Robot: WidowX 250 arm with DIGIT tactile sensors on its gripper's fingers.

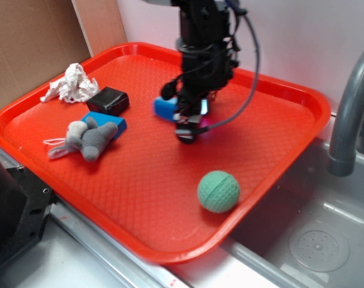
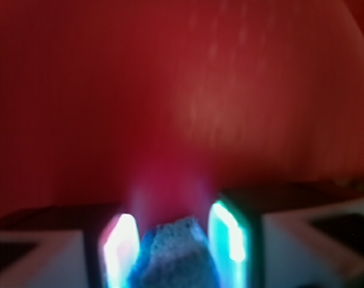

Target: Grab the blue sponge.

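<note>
The blue sponge [image 1: 164, 108] is a porous block sticking out to the left of the fingers, in the back middle of the red tray [image 1: 289, 102]. My gripper [image 1: 189, 129] points down over the tray with the sponge between its fingers. In the wrist view the sponge [image 2: 173, 258] fills the gap between the two lit pads [image 2: 119, 249] and touches both; the gripper [image 2: 174, 237] is shut on it. The tray under it is blurred red. I cannot tell whether the sponge is off the tray.
A green ball [image 1: 218, 191] lies at the tray's front right. A grey plush toy [image 1: 89, 139] lies on a flat bright-blue square [image 1: 110, 122] at the left, with a black block [image 1: 108, 100] and crumpled white cloth [image 1: 71, 84] behind. A grey faucet [image 1: 349, 120] and sink [image 1: 313, 240] are right.
</note>
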